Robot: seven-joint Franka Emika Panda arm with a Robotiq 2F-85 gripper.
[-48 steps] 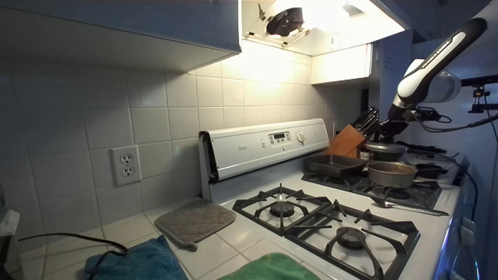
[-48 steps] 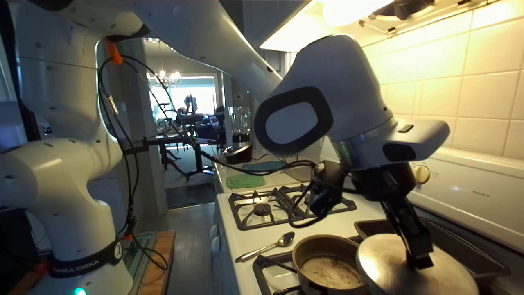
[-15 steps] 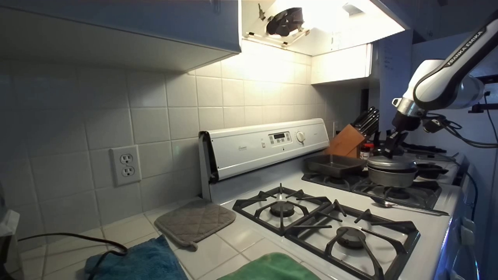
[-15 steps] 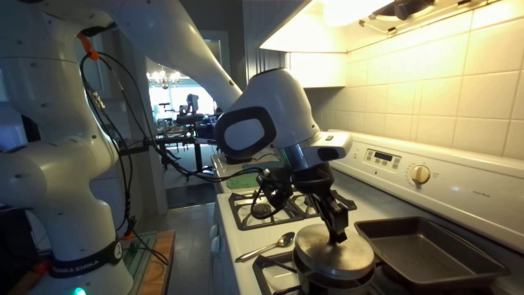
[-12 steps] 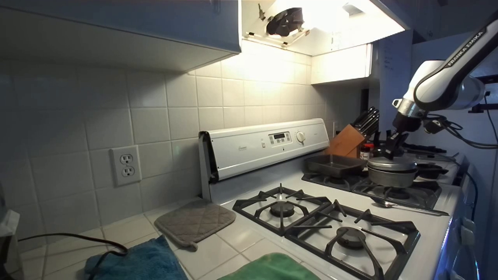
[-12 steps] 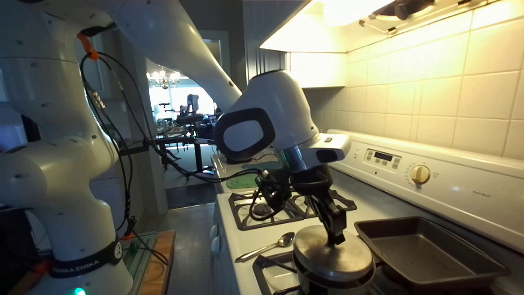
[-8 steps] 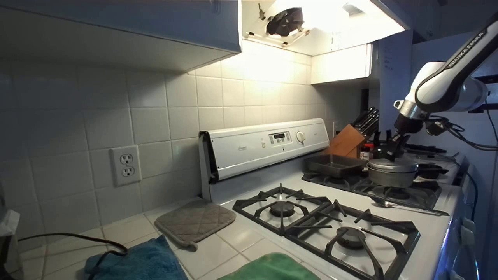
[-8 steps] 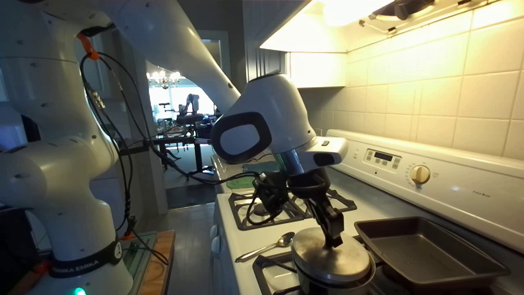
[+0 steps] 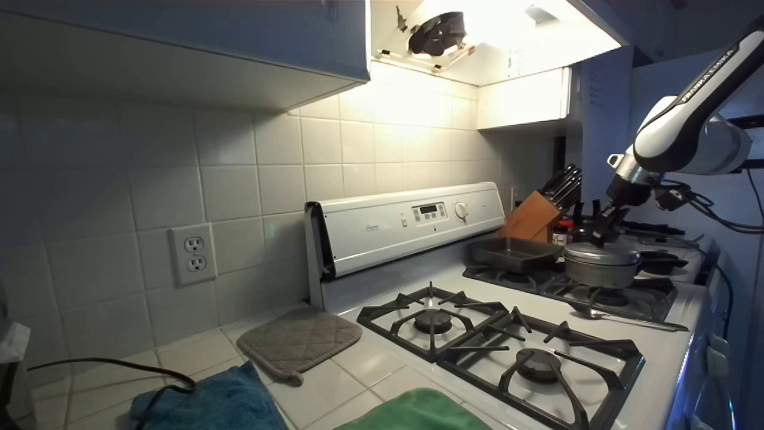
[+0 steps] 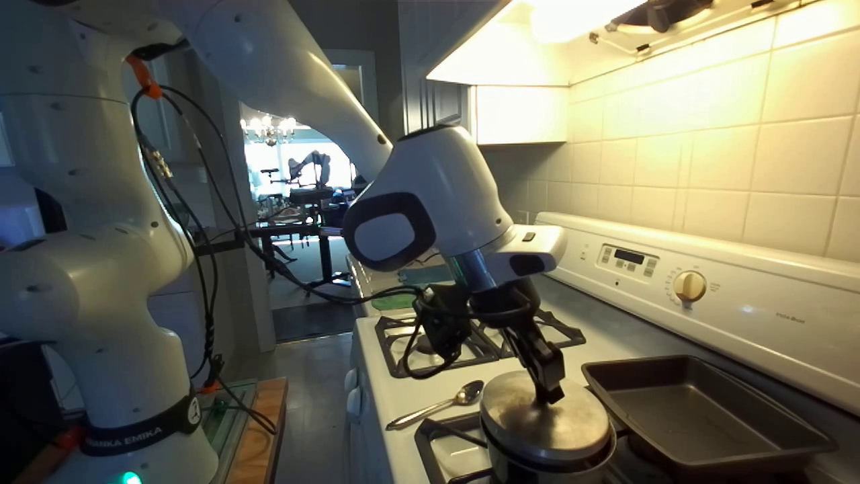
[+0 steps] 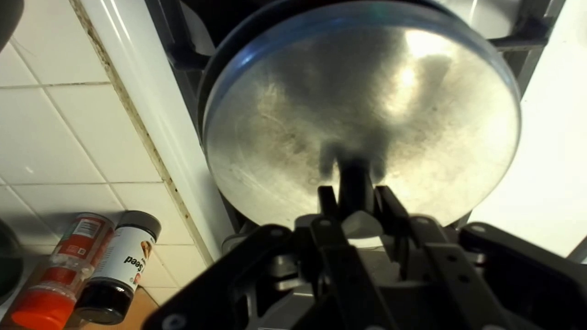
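- The jaws pinched the dark knob (image 11: 356,195) of a round metal lid (image 10: 541,430).
- The lid was over a pot (image 9: 600,275); whether they touched was unclear.
- A baking pan (image 10: 705,410) and a spoon (image 10: 437,406) lay nearby.

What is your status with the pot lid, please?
Jaws closed on black lid knob. Metal lid over pot, full seating unclear. Dark baking pan and spoon nearby, neither between lid and pot.

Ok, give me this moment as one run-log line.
Tool: closed on lid knob | lid: over pot | spoon: on stovetop, beside pot | baking pan: beside pot
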